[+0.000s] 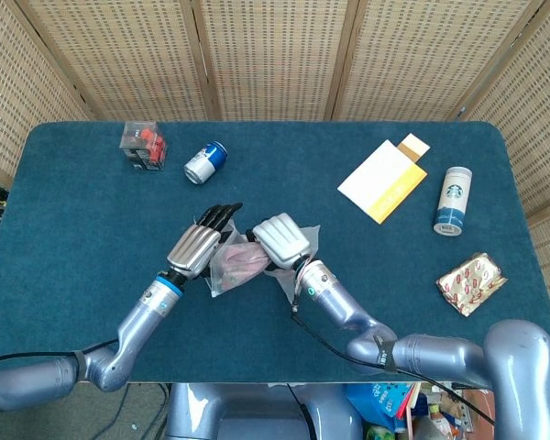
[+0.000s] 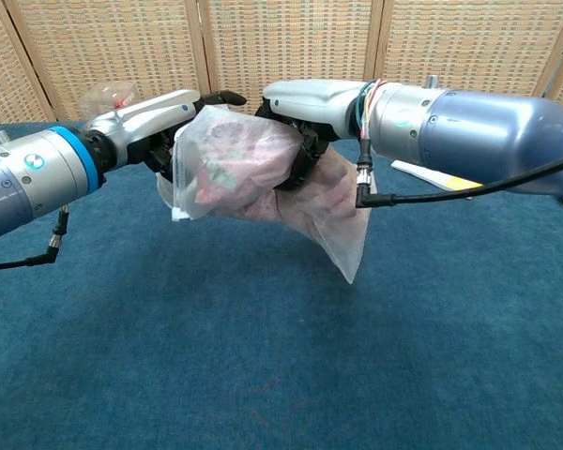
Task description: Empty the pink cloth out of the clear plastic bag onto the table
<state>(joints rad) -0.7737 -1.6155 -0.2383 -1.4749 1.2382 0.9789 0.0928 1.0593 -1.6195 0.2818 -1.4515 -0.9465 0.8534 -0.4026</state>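
the clear plastic bag (image 2: 263, 178) is hanging in the air above the blue table (image 1: 73, 229), held between both hands, and the pink cloth (image 2: 227, 161) is sitting bunched inside it, none of it out yet. the left hand (image 1: 199, 246) is gripping the bag's left side, its dark fingers (image 1: 218, 216) reaching along the plastic. the right hand (image 1: 280, 240) is clenching the other side from above, fingers curled into the film in the chest view.

judging from this, the cloth is looking wadded tight, so it may be jamming rather than sliding when the bag is tipped. which end is the mouth i cannot tell; a loose corner is drooping below the right hand, and if that is the closed end, shaking is going to do nothing. both grips are squeezing cloth through the plastic, which would be pinning it in. thin film may also be slipping out of the fingers, dropping bag and cloth together.

as for writing: the white cup (image 1: 453, 200) at the right is showing a round green starbucks-style logo. the blue can (image 1: 204, 162) is looking like a pepsi, though its lettering is too small to read. the yellow and white envelope (image 1: 382, 180), the patterned foil packet (image 1: 471, 283) and the clear box with red contents (image 1: 143, 145) are showing nothing legible.
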